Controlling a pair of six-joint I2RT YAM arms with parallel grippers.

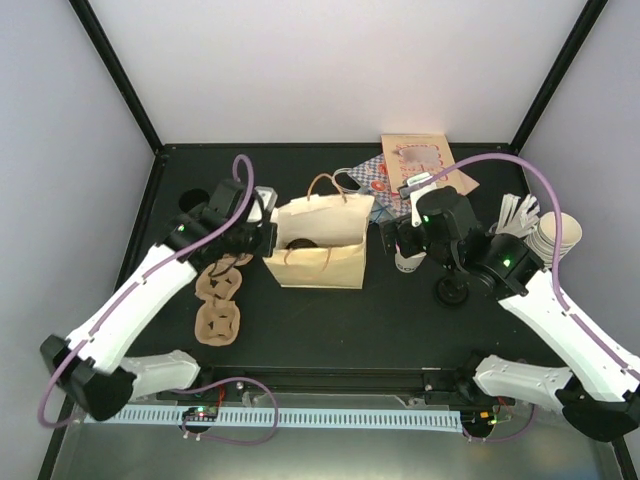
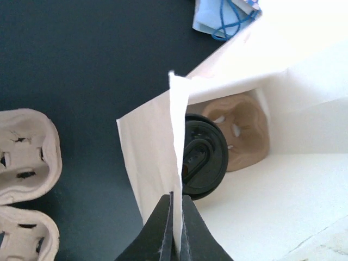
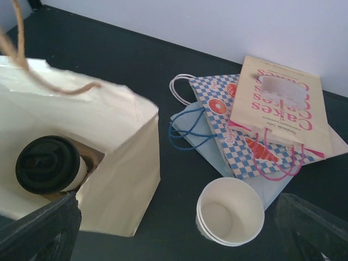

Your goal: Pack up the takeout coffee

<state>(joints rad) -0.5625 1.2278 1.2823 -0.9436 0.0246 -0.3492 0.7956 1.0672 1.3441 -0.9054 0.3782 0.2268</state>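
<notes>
Left end effector (image 2: 175, 205) pinches the bag (image 2: 149, 157) edge, while the coffee cup (image 3: 80, 172) inside looks light, crushable, best gripped gently below its lid (image 2: 205, 157).

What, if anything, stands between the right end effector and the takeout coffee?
The paper bag's side wall does. The takeout coffee already sits inside the bag, while the open right end effector is outside, beside it. From above, through the bag's open mouth, nothing visible covers it. The lidless cups stand aside, not between.
</notes>
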